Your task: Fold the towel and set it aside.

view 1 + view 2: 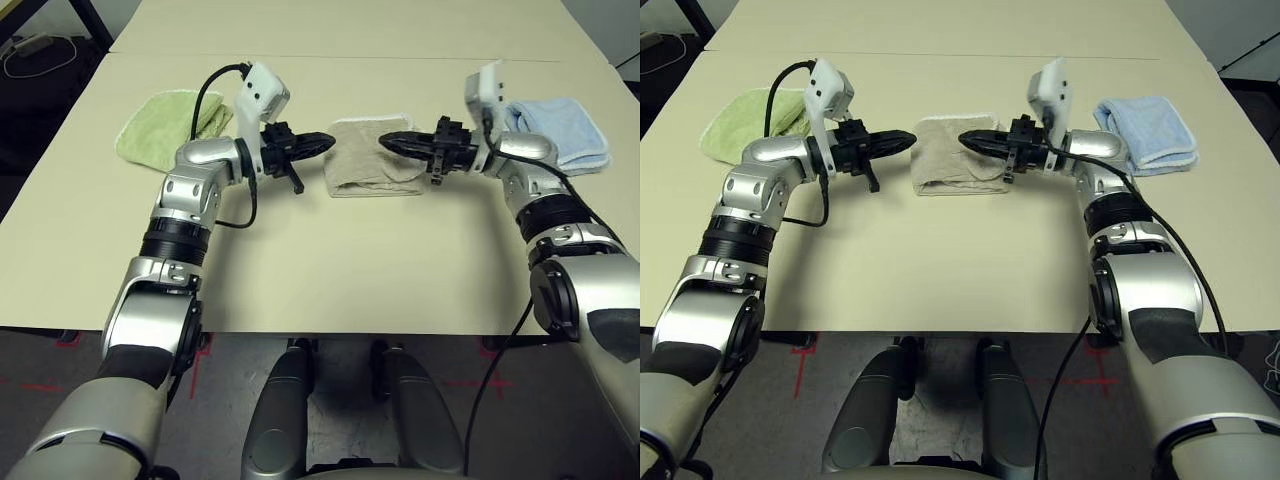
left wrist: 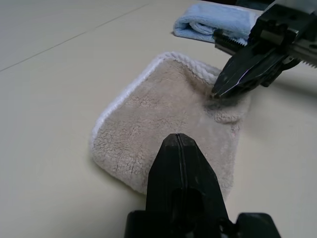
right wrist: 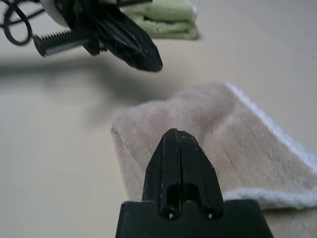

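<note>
The towel (image 1: pixel 368 170) is a beige terry cloth with white edging, lying folded on the table's middle. My left gripper (image 1: pixel 328 140) hangs just off its left edge, shut, with nothing between its fingers. In the left wrist view the closed fingertips (image 2: pixel 179 144) point across the towel (image 2: pixel 163 124). My right gripper (image 1: pixel 383 145) is shut too, its tip low over the towel's right part, and holds no cloth. The right wrist view has its closed fingers (image 3: pixel 179 148) above the folded towel (image 3: pixel 237 144), with the left gripper (image 3: pixel 148 62) opposite.
A light green folded towel (image 1: pixel 165 125) lies at the back left, behind my left arm. A light blue folded towel (image 1: pixel 560 130) sits at the back right beside my right wrist. The tan table (image 1: pixel 330 270) runs bare toward its front edge.
</note>
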